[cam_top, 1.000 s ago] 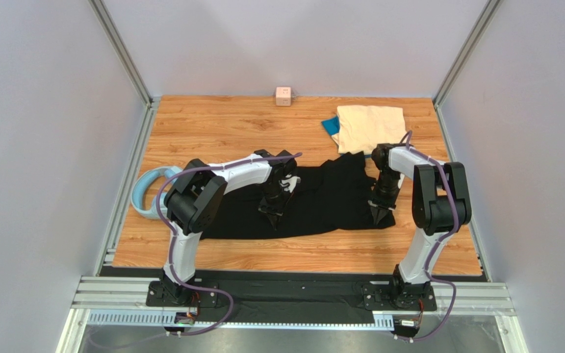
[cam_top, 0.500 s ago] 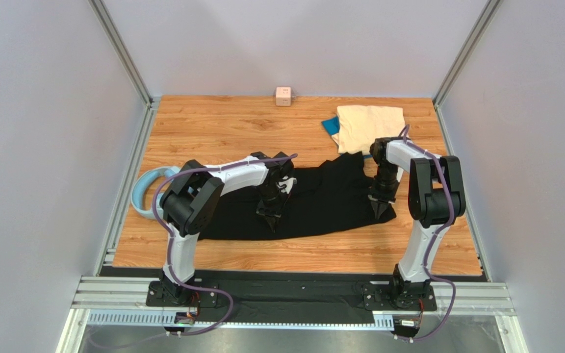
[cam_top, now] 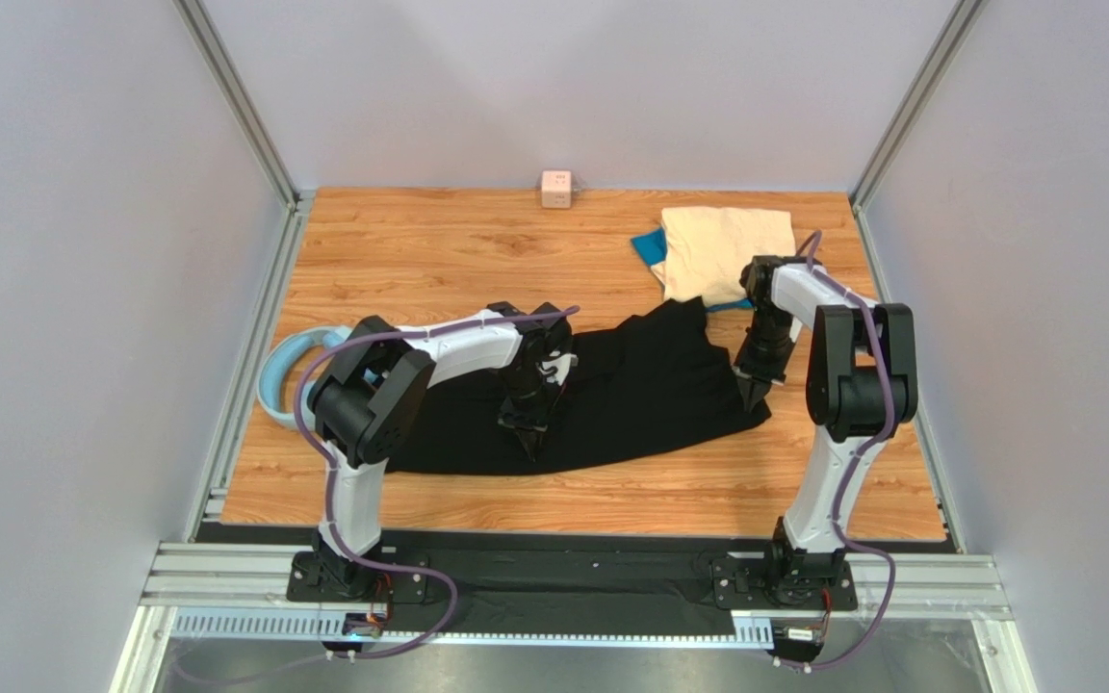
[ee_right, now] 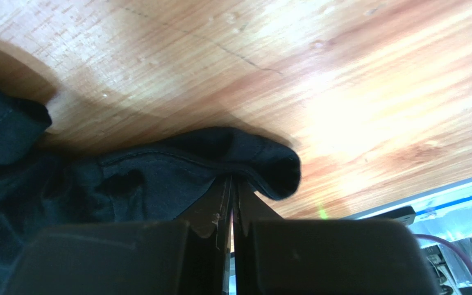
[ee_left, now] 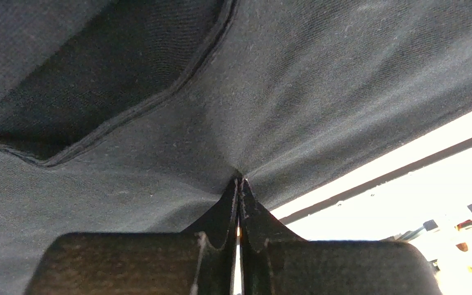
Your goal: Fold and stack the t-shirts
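A robotics lab cell — grey panel walls (cam_top: 83, 289) on aluminium posts (cam_top: 238, 101) box in a wood-grain tabletop (cam_top: 430, 246), left arm (cam_top: 372, 397) and right arm (cam_top: 857, 383) bolted to a metal rail (cam_top: 228, 578).

no legible text, label, brand, number or sign in any view. small pink cube (cam_top: 556, 188) at far edge of desk (cam_top: 445, 246): face detail too small to read.
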